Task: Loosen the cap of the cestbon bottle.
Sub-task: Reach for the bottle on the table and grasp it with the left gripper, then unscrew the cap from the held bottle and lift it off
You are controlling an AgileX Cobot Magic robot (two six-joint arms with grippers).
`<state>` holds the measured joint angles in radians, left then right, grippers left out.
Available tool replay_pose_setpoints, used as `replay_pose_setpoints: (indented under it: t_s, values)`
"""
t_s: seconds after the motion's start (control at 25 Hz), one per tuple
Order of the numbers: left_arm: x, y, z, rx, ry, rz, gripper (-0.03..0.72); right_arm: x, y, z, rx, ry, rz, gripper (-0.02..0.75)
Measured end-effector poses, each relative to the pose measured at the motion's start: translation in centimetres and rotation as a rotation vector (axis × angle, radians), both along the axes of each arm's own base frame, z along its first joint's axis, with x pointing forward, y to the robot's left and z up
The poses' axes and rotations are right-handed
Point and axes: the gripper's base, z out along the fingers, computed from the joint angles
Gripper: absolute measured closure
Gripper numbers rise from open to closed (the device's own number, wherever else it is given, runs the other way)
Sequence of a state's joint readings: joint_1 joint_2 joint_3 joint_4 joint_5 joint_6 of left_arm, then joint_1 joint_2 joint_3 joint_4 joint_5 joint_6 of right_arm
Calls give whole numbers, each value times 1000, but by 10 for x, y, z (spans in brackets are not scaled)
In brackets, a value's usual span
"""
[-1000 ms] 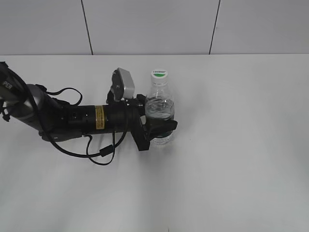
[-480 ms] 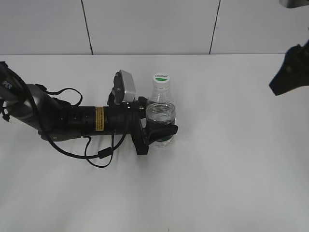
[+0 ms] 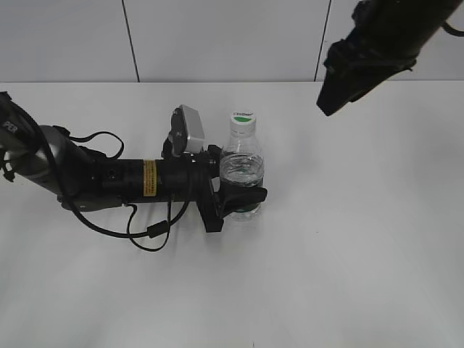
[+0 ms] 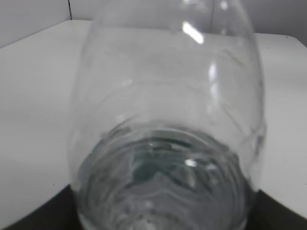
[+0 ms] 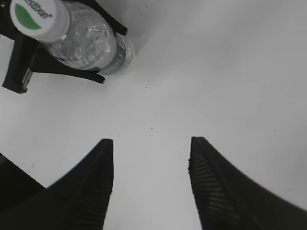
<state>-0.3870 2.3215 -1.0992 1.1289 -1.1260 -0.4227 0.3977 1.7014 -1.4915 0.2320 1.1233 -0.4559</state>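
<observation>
The cestbon bottle (image 3: 241, 170) stands upright on the white table, clear plastic with water and a green label low down. Its white cap (image 3: 243, 117) with the green logo is on the neck. My left gripper (image 3: 238, 199) is shut on the bottle's lower body; the bottle fills the left wrist view (image 4: 168, 143). My right gripper (image 3: 330, 101) hangs high at the upper right, apart from the bottle. In the right wrist view its jaws (image 5: 151, 148) are open and empty, with the bottle (image 5: 91, 45) and the cap (image 5: 34, 17) at the upper left.
The white table (image 3: 348, 239) runs to a tiled wall at the back. The left arm (image 3: 109, 181) lies across the table's left side with a loose black cable (image 3: 148, 232) beside it.
My right arm has come in from the far right edge toward the upper middle, closer to the bottle. The left gripper and bottle have stayed put.
</observation>
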Motion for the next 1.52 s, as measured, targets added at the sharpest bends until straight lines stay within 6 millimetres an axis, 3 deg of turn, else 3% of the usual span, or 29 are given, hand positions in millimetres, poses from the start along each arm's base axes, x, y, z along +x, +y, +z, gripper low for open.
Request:
replay_pose_setpoints:
  t_s: [0.2, 0.44, 0.8, 1.52]
  values:
    - [0, 0, 0, 4, 0, 2, 280, 14, 33, 3, 6, 7, 75, 349]
    - [1, 0, 0, 16, 0, 7, 280, 26, 53, -1, 10, 21, 109, 349]
    - [1, 0, 0, 16, 4, 10, 280, 20, 78, -5, 19, 37, 146, 349]
    - [1, 0, 0, 15, 6, 11, 281, 33, 94, -37, 57, 84, 87, 349]
